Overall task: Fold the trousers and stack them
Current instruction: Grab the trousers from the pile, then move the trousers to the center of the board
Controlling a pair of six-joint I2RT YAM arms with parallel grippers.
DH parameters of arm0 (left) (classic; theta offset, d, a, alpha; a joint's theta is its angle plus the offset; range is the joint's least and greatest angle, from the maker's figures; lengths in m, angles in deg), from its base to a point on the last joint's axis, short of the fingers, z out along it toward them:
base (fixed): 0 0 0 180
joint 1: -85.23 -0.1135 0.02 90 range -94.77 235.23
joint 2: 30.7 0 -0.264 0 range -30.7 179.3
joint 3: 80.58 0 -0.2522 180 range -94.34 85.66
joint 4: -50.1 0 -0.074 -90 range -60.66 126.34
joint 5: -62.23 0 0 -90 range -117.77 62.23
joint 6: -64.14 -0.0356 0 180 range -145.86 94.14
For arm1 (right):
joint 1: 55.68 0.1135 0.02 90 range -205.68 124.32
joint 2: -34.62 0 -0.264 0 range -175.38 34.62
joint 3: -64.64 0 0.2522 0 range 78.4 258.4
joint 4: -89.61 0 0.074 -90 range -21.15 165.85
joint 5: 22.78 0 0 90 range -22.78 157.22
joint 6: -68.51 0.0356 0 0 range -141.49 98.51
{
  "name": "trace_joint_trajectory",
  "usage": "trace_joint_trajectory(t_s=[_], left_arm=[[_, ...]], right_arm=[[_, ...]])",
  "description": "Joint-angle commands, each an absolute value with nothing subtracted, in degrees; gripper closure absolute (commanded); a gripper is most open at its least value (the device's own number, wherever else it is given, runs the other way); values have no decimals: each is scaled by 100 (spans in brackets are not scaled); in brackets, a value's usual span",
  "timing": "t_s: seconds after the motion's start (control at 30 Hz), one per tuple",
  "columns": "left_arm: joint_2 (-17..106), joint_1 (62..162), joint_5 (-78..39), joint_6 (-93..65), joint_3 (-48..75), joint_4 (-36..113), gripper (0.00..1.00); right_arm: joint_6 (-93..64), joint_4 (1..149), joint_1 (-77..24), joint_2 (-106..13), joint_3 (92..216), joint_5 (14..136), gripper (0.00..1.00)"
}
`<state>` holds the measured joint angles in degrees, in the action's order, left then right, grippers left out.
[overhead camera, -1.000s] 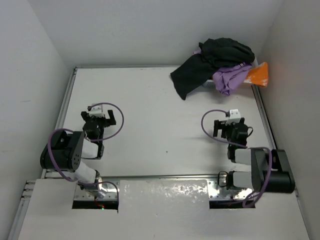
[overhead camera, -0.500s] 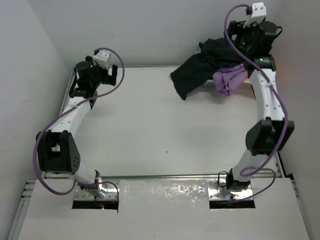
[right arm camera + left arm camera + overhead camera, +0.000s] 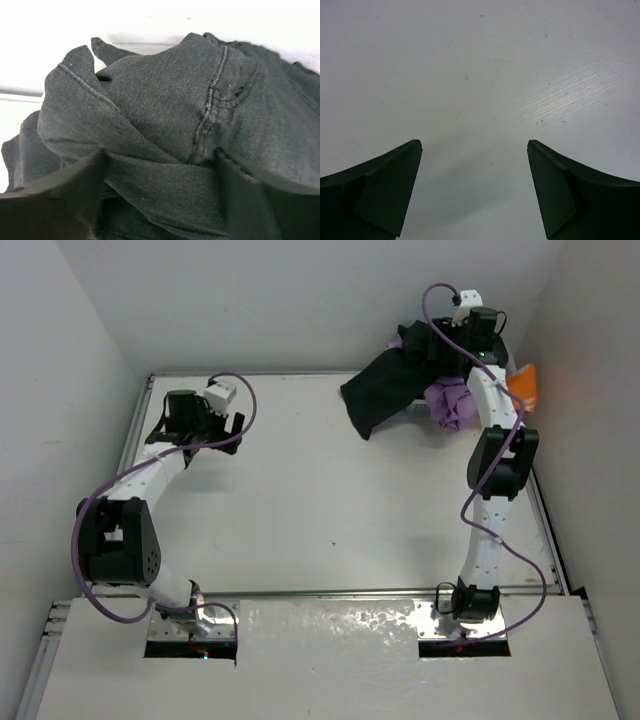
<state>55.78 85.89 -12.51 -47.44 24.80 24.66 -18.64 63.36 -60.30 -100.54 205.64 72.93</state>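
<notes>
White tabletop (image 3: 320, 500), walls on three sides. Right tool (image 3: 160, 160): fingers closing, nothing gripped, poised close over the trousers (image 3: 165, 100) by a stitched seam, likely lining up a first grasp. Trousers lie crumpled in a heap, one leg trailing onto the tabletop. Purple garment (image 3: 450, 405) touches them, partly underneath; orange cloth (image 3: 522, 388) just beyond. Left tool (image 3: 475, 150), well apart from the trousers, released over the tabletop, presumably waiting.

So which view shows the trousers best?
Top external: the trousers lie bunched in the far right corner, one part trailing onto the table. Right wrist gives only a close-up of stitched folds; left wrist shows only table.
</notes>
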Motion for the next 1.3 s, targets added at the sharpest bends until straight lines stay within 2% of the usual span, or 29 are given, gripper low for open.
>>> trace_joint_trajectory(t_s=[0.0,0.03,0.07,0.1,0.13,0.17,0.37,0.67,0.9,1.1,1.27], left_arm=[[5420,8567,-1134,-4853,2501,2597,15],[5429,8567,-1134,-4844,2510,2606,16],[5421,8567,-1142,-4836,2519,2623,16],[5421,8567,-1143,-4836,2519,2624,16],[5421,8567,-1160,-4836,2519,2624,16],[5421,8567,-1169,-4836,2528,2632,16],[5359,8567,-1222,-4888,2545,2650,17],[5227,8575,-1187,-4827,2607,2826,17],[5175,8575,-1151,-4196,2335,2817,17],[5218,8558,-1020,-3457,1615,2397,17],[5587,8119,-853,-3008,219,1537,16]], right_arm=[[-2192,6074,-5955,-9845,20594,7197,24],[-2341,6073,-5929,-9819,20541,7057,34],[-2438,6091,-5911,-9793,20488,6986,52],[-2474,6100,-5902,-9740,20435,6942,62],[-2474,6109,-5902,-9722,20426,6829,94],[-2466,6117,-5902,-9679,20409,6775,100],[-2606,6170,-5902,-9248,20321,7073,100],[-2193,7092,-5849,-7535,19890,7337,100],[-1799,7785,-5612,-6348,19811,7749,100],[-1368,8620,-4480,-5723,20258,8172,100],[-682,9439,-3330,-5600,20356,8348,100]])
